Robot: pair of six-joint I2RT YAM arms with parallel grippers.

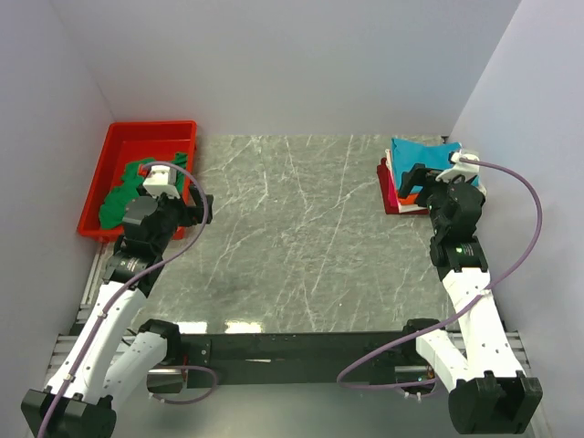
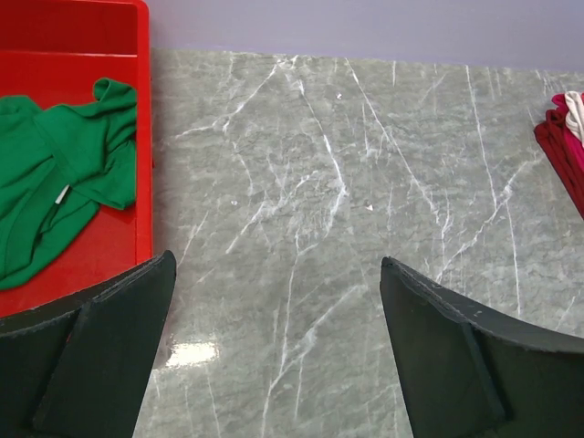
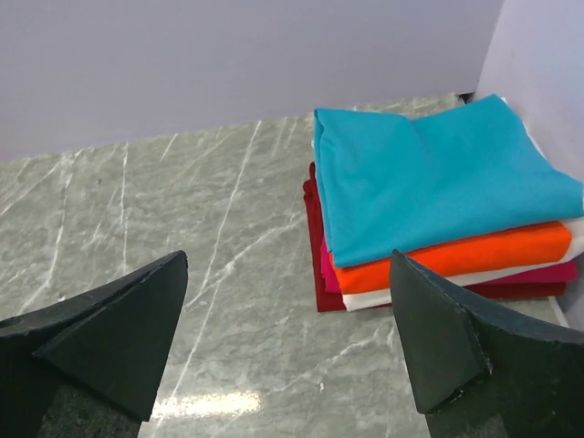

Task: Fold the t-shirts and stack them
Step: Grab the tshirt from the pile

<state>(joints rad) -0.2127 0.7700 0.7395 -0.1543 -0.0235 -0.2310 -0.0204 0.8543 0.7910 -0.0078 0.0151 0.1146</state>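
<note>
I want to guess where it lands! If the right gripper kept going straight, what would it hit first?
Probably the marble table, just beside the stack of folded t-shirts. The right gripper is open, so one finger might brush the stack's edge; depth is hard to judge.

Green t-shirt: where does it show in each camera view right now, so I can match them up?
Top external: far left, the green t-shirt lies crumpled in the red tray, partly behind the left arm.
Left wrist: upper left, in the same tray.
Right wrist: not in view.
Shared landmark: the folded stack, far right in top external, right edge in left wrist, centre-right in right wrist.
</note>
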